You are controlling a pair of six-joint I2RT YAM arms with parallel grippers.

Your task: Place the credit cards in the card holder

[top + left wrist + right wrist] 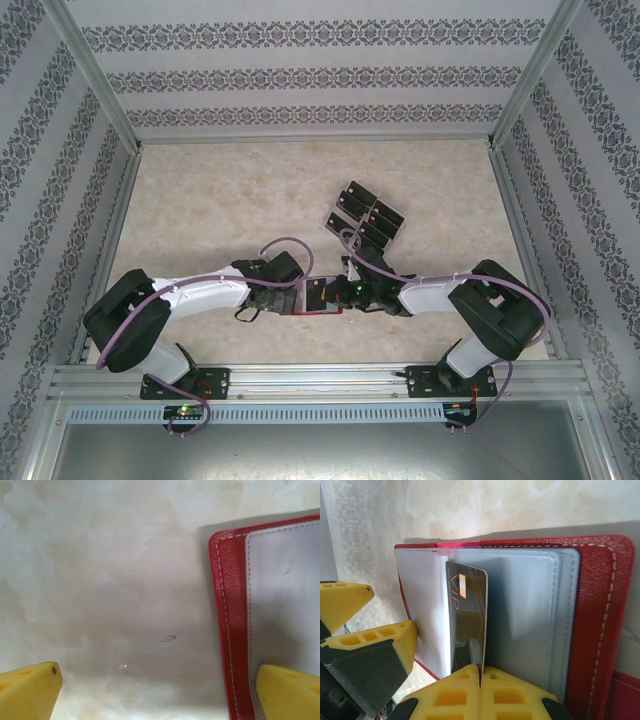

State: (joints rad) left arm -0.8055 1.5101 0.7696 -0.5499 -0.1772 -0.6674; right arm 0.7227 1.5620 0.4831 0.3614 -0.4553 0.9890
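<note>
Marbled beige table [200, 200]: right gripper [481, 680] pinches dark credit card [467, 620] against open red leather card holder [600, 630]; best slid straight into pocket; left gripper [157, 675] spread.

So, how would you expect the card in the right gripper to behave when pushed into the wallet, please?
The card looks thin yet stiff: it stands straight in the right gripper, so it probably won't flop. Its glossy face, pinched at one edge, may slip.

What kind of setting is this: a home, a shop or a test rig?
Most likely a purpose-built test booth: aluminium frame posts hold patterned wallpaper panels around a marble-look tabletop, and the left arm and right arm are bolted to a metal rail at its near edge.
</note>
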